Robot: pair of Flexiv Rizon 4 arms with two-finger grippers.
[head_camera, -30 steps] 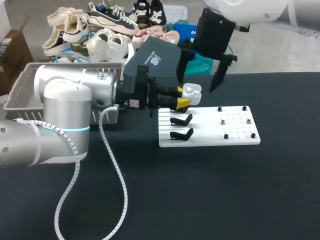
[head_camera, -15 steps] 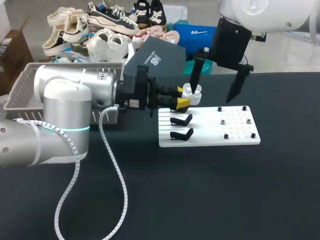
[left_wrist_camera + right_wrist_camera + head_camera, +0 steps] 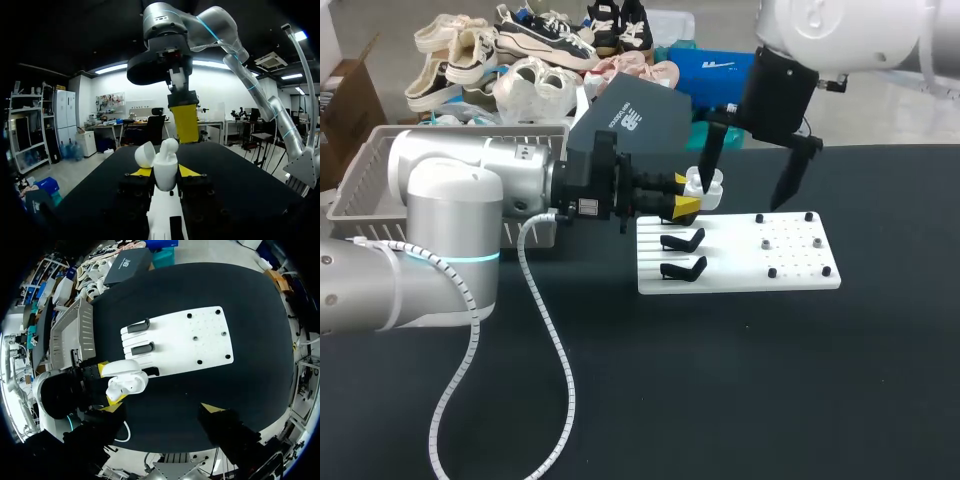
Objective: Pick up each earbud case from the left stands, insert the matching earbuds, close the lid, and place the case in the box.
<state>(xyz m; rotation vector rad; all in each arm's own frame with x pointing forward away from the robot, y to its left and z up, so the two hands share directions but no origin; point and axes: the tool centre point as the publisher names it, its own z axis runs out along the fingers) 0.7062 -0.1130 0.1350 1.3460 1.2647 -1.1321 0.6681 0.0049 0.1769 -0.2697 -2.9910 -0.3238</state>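
Where the black cloth-covered bench (image 3: 740,400) lies nearest, the white ribbed cable (image 3: 555,350) of the left arm loops down over it. The silver-and-white left arm (image 3: 450,215) comes in from the left and lies roughly level above the bench. Its left claw (image 3: 688,196) is closed on the small glossy white earbud case (image 3: 704,186), with one yellow tip on each side. The left wrist view confirms both fingers pressing the case body from two sides. The case's rounded lid (image 3: 145,154) is open and tipped back.

The case sits over the far left corner of the flat white rectangular board (image 3: 740,262). The board lies flat on the bench, just ahead of the left claw. Two black hooked stands (image 3: 682,240) sit on the board's left part, one behind the other, on the near side of the case. The right wrist view shows a third black stand (image 3: 150,371) poking out beside the case. The case does not rest on it. Small dark pegs (image 3: 772,272) dot the board's right part.

Above the board's far edge hangs the right claw (image 3: 742,200), pointing down with its fingers spread wide and nothing between them. One of its fingers is right by the case; contact cannot be told.

A grey slatted plastic basket (image 3: 360,180) sits far left, well apart from the board.
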